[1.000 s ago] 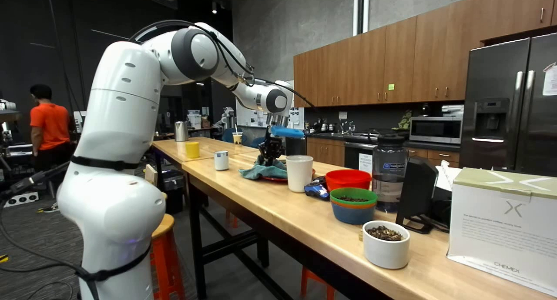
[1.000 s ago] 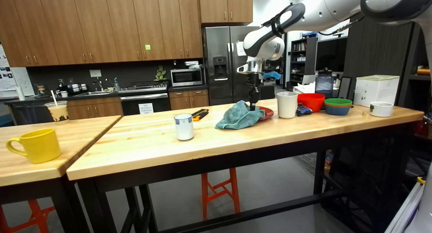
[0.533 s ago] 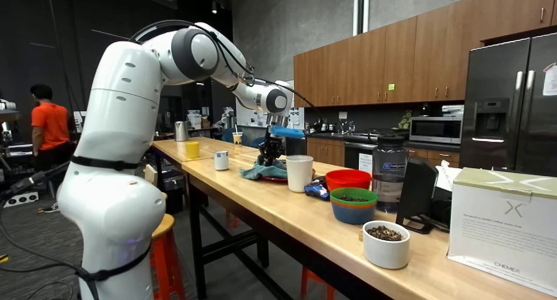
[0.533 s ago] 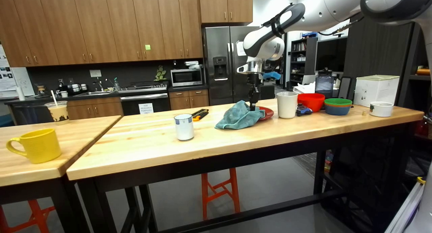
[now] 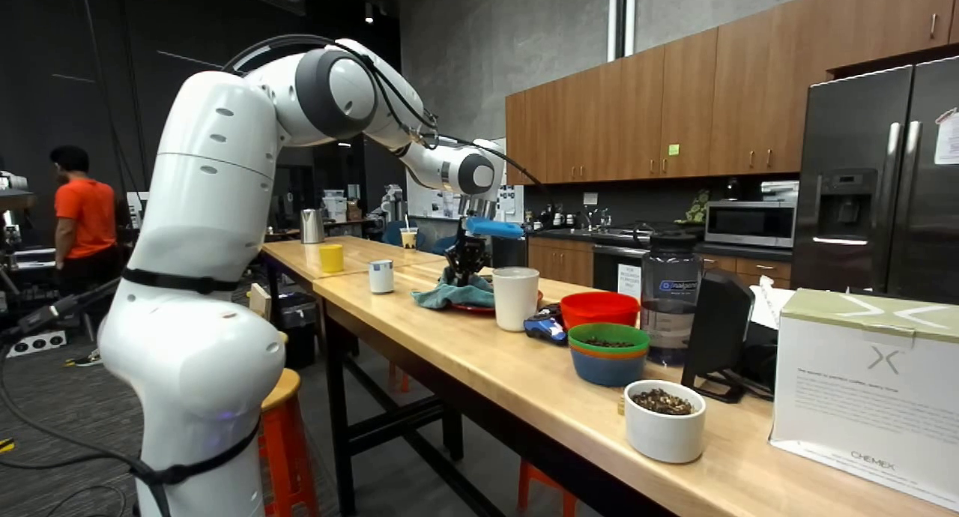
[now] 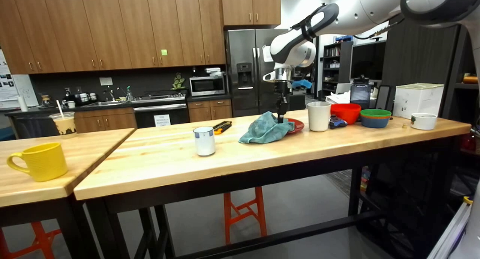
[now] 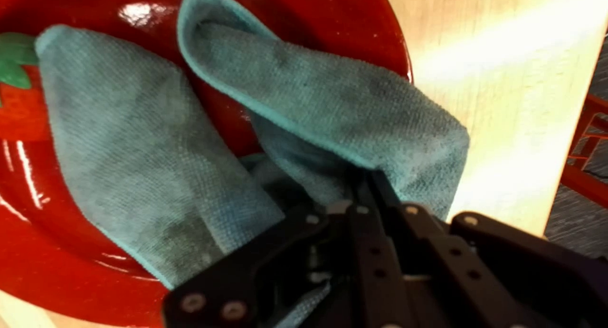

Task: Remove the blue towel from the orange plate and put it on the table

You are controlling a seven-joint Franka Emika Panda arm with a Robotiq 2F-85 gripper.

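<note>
I've got the claw (image 7: 366, 179) clamped on a fold of the teal towel (image 7: 128, 128), jaws nearly together. The towel lies bunched on the red plate (image 7: 71, 266), spilling past its rim. In both exterior views I see the plate on the counter (image 6: 157, 150), a tall white cup (image 6: 319, 117) just beside it, and a blue-trimmed cup (image 6: 204, 142) well apart on the plate's opposite side.

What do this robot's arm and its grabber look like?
The arm is glossy white, with rounded segments and dark grey joint rings. Black cables run along its top, and black straps circle it lower down. Its wrist is silvery metal; beside that shows a bright blue piece. The gripper is black and angular, with pale round screw heads.
</note>
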